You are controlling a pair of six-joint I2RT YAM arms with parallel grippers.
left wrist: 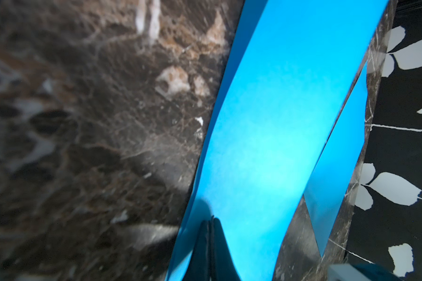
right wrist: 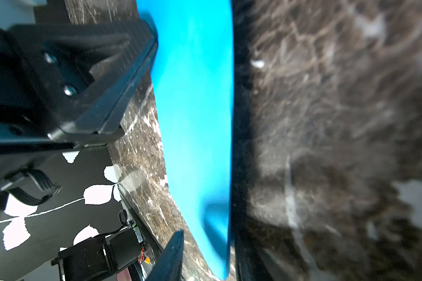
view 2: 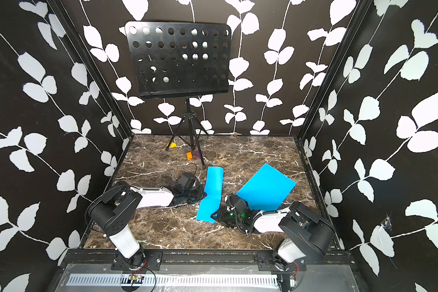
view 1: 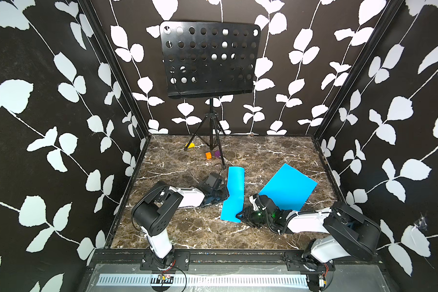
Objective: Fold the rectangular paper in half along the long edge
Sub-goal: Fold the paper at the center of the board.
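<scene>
Task item: blue paper [view 1: 234,192], mid-counter, seen as a long narrow strip running from the near side to the far side. Its far end is rounded over rather than flat, and there is a kink at mid-length. In the left wrist view a second layer shows along one edge of the paper [left wrist: 266,146].

Left end effector [view 1: 223,196]: jaws closed, pressing down on the paper near its left edge at the kink.

Right end effector [view 1: 239,215]: at the paper's near right corner, jaws a little apart. Cannot tell whether it touches the paper.

Second blue sheet [view 1: 288,187]: lies flat, just right of the strip.

Counter [view 1: 187,227]: brown marble pattern with white veins.

At the back: black perforated music stand [view 1: 208,60], with an orange block [view 1: 208,155], a purple piece [view 1: 217,153] and a yellow piece [view 1: 190,145] by its legs.

Walls [view 1: 48,126]: black with a white leaf print.
</scene>
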